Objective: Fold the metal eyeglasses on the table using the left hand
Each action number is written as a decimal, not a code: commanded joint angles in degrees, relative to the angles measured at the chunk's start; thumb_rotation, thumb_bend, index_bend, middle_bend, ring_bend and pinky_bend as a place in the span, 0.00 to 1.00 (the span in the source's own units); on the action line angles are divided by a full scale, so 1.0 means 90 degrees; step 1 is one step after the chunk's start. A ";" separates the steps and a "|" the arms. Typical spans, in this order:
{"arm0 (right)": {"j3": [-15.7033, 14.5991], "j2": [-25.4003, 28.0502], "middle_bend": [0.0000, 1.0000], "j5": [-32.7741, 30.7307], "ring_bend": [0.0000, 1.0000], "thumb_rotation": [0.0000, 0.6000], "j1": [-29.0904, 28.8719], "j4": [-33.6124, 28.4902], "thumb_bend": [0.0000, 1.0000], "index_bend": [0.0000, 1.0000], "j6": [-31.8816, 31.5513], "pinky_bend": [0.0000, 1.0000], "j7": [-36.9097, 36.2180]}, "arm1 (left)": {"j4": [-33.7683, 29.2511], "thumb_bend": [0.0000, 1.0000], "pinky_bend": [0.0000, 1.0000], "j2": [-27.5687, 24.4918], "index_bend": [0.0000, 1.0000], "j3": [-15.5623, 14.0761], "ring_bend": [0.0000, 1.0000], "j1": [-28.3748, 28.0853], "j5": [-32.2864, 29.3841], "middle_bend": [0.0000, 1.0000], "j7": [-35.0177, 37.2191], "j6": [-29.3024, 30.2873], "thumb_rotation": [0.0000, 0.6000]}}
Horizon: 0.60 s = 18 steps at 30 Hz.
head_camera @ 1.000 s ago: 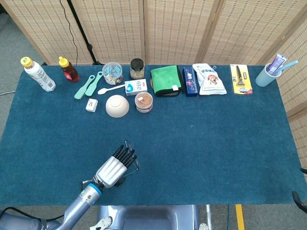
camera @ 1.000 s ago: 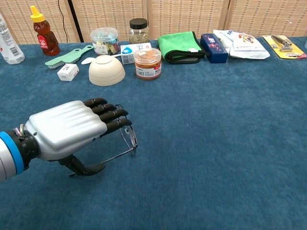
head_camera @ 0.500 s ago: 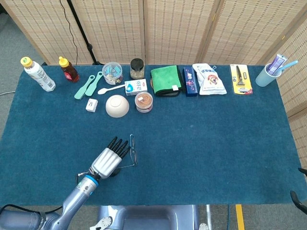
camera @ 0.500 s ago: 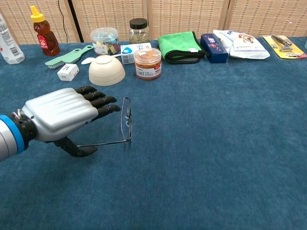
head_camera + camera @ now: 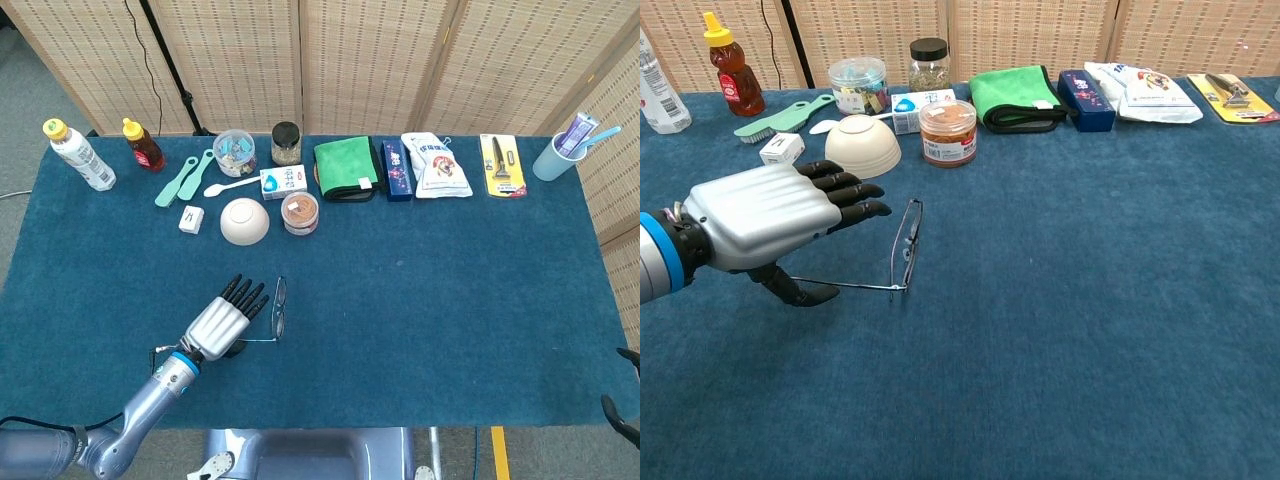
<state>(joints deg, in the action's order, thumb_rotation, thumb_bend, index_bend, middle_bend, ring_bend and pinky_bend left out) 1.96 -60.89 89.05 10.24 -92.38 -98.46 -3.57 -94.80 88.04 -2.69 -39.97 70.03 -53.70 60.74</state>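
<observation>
The metal eyeglasses (image 5: 278, 308) (image 5: 905, 245) lie on the blue table cloth at the front left, lens frame standing on edge. One thin temple runs left along the cloth toward my left hand (image 5: 222, 322) (image 5: 760, 225). That hand hovers palm down just left of the frame with its fingers stretched out and apart. The fingertips (image 5: 875, 209) stop a little short of the lens frame. The thumb (image 5: 805, 295) reaches down by the end of the temple, and I cannot tell whether it touches it. Only dark slivers of my right hand (image 5: 615, 408) show at the front right edge.
Behind the glasses stand an upturned cream bowl (image 5: 244, 221) (image 5: 862, 146), an orange-lidded jar (image 5: 299, 212) (image 5: 948, 132) and a small white box (image 5: 191, 219) (image 5: 781, 150). A row of bottles, jars, a green cloth (image 5: 1012, 97) and packets lines the far edge.
My left hand has drawn back to the left and away from the lens frame. The glasses have swung round, so the frame now points away and the temple lies flat toward the thumb.
</observation>
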 commanded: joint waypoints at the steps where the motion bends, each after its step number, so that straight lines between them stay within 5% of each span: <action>1: -0.0001 0.0002 0.09 -0.0008 0.10 1.00 0.0006 0.0013 0.31 0.24 -0.0001 0.21 -0.0017 | 0.0014 0.31 0.00 -0.0092 0.00 -0.0072 0.00 -0.0045 0.0344 0.00 0.0224 -0.0039 0.56; 18: -0.0001 0.0011 0.09 -0.0094 0.10 1.00 0.0099 0.0118 0.31 0.24 -0.0069 0.21 -0.0159 | 0.0017 0.31 0.00 -0.0023 0.00 0.0088 0.00 -0.0308 0.0150 0.00 0.0177 -0.0562 0.55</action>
<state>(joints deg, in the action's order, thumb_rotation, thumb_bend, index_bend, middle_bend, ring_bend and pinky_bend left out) 1.96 -60.79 88.21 11.13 -91.33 -99.09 -5.00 -94.52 87.70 -2.22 -42.41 72.05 -51.63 56.14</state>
